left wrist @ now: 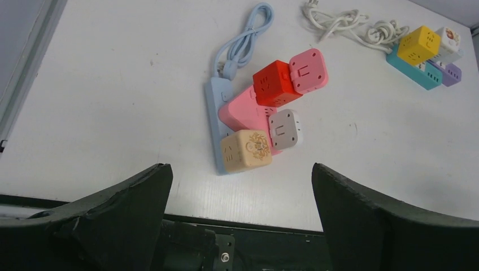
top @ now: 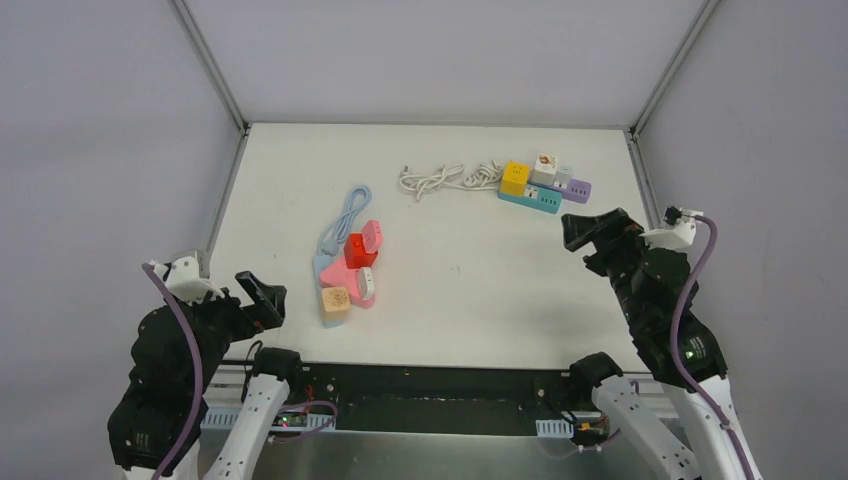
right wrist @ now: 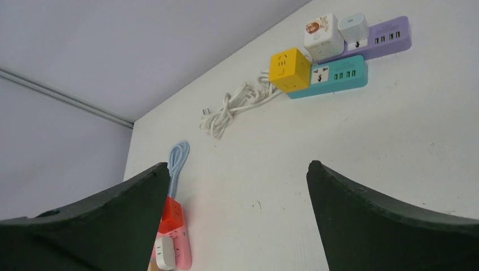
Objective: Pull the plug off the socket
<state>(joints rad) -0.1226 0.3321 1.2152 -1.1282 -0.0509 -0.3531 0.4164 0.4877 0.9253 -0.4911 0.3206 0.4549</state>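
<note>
Fingers spread, left gripper (left wrist: 240, 167) and right gripper (right wrist: 235, 164) hover; the near beige plastic cube plug (left wrist: 245, 150) on the pale-blue power strip (left wrist: 214, 107) looks rigid and light, best pinched across its flat sides.

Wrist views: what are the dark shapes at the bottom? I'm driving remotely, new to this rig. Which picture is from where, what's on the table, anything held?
Two robot arms sit at the near edge of the table. The wide picture looks down from above and behind them: left gripper at lower left, right gripper at right. The other two come from a camera on each wrist; the dark shapes are that gripper's own fingers, spread open. Nothing is held. Near the left arm a blue power strip and a pink strip carry cube plugs, among them a red cube. Far right, a teal strip with a yellow cube lies beside a purple strip and a coiled white cable.
</note>
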